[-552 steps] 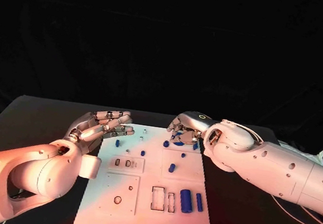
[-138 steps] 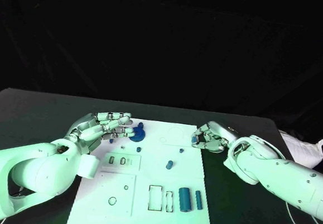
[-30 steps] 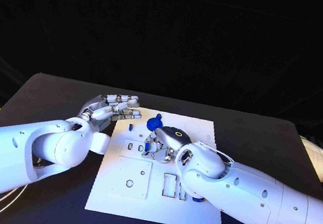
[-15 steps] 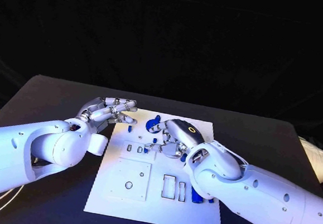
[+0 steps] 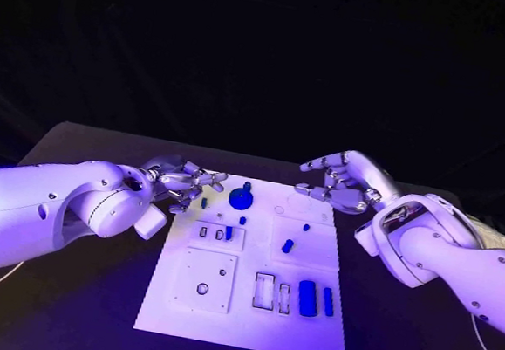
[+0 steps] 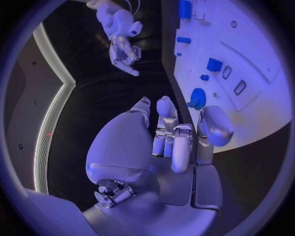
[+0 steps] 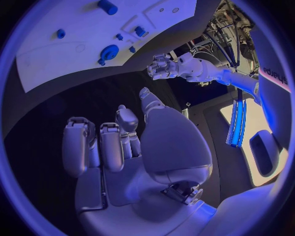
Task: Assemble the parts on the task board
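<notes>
Several small blue parts sit on the white task board (image 5: 201,313), which lies in the middle of the black table (image 5: 42,322). A round blue disc (image 5: 240,198) rests near the board's far edge, with a small blue peg (image 5: 242,220) just beside it on the near side and another small piece (image 5: 306,227) to its right. A short blue cylinder (image 5: 287,246) lies near the board's middle, and a blue block (image 5: 227,233) stands at the slots on the left half. Two longer blue bars (image 5: 308,294) lie side by side toward the near right corner, next to rectangular outlines.

At the board's far left edge the left hand (image 5: 182,185) hovers with its fingers curled loosely, holding nothing; in the left wrist view its fingertips (image 6: 166,105) point toward the disc without touching it. The right hand (image 5: 340,183) is raised beyond the board's far right corner, over the black table, fingers bent and apart, nothing in its grasp. The right wrist view shows its palm bare, the board well apart from it.
</notes>
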Action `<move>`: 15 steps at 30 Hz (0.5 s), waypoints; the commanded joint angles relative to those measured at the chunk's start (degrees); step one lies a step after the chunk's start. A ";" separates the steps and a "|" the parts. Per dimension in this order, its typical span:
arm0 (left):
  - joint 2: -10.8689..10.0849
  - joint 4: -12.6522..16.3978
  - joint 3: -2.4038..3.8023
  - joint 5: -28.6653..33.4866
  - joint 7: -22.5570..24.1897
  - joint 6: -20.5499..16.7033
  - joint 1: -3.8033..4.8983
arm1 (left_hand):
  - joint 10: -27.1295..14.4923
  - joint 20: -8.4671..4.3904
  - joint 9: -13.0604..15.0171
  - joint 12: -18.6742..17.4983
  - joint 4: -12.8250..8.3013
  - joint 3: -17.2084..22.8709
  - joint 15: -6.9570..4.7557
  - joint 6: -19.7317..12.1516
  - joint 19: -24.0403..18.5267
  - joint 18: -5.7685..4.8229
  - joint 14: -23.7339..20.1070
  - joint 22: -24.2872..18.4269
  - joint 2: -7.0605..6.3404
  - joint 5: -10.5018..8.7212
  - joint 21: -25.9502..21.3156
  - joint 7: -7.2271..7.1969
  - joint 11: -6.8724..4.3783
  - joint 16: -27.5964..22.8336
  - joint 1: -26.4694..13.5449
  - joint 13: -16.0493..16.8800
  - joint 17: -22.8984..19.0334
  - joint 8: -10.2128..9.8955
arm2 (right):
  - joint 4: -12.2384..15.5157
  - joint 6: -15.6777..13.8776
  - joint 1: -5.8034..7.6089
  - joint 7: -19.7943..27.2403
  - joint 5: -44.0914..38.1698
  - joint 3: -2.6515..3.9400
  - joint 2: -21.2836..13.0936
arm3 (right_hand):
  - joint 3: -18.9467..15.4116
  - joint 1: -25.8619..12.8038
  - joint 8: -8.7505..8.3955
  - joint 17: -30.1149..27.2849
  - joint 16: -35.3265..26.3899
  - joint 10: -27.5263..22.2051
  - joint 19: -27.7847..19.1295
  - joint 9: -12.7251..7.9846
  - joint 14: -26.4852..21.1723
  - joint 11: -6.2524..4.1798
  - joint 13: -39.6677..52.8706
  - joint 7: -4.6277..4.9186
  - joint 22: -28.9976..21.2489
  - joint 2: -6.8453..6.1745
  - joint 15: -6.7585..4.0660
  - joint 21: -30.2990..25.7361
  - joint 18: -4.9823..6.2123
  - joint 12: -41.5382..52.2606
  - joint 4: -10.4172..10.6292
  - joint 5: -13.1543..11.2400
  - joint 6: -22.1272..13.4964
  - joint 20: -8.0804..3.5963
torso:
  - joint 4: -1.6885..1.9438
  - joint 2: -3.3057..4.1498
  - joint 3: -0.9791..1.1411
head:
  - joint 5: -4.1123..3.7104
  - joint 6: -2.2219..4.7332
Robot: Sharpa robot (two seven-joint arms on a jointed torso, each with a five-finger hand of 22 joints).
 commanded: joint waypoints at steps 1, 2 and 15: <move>1.21 -0.63 0.02 -19.90 -19.43 9.65 1.66 | -0.20 0.01 2.20 6.56 1.43 -2.62 -0.38 -0.19 0.67 -1.31 5.93 4.81 0.56 -1.78 3.53 -0.19 -0.21 0.28 -2.65 7.11 15.05 2.59 | -0.91 0.79 0.76 2.86 10.13 0.00 -1.44 | -0.48 0.67 0.38 4.55 -0.27 -0.09 -0.04 0.00 3.77 -0.18 0.08 -0.18 0.15 -0.07 0.16 -0.15 -0.65 0.37 -0.03 0.54 0.32 -0.03 | -0.67 -0.47 0.34 | 0.56 -0.13; 1.56 -0.83 0.02 -21.75 -21.06 10.60 2.13 | -0.15 -0.02 3.90 9.14 1.63 -4.14 -0.64 -0.44 0.61 -1.45 5.93 6.24 1.02 -3.06 4.66 -0.55 -0.44 0.28 -3.30 9.96 15.05 4.44 | -1.23 0.90 0.91 2.68 10.56 0.01 -1.76 | -0.57 0.75 0.38 4.53 -0.30 -0.08 -0.04 0.00 3.76 -0.20 0.07 -0.19 0.14 -0.03 0.15 -0.15 -0.65 0.39 -0.01 0.80 0.35 -0.04 | -0.78 -0.55 0.44 | 0.77 -0.19; 9.29 -5.60 -0.17 -35.72 -31.48 20.61 5.39 | 2.16 -0.89 15.83 17.59 1.64 -10.16 -1.58 -4.86 3.23 -2.97 5.93 16.04 3.65 -3.50 10.65 -1.59 -1.77 0.28 -1.90 20.50 15.05 14.53 | -3.57 2.20 1.56 1.26 12.36 0.03 -2.98 | -1.22 1.32 0.37 4.21 -0.58 -0.10 -0.07 -0.04 3.71 -0.27 -0.15 -0.25 0.04 0.06 0.08 -0.23 -0.64 0.30 0.04 2.58 0.49 -0.12 | -1.08 -0.62 0.86 | 1.16 -0.72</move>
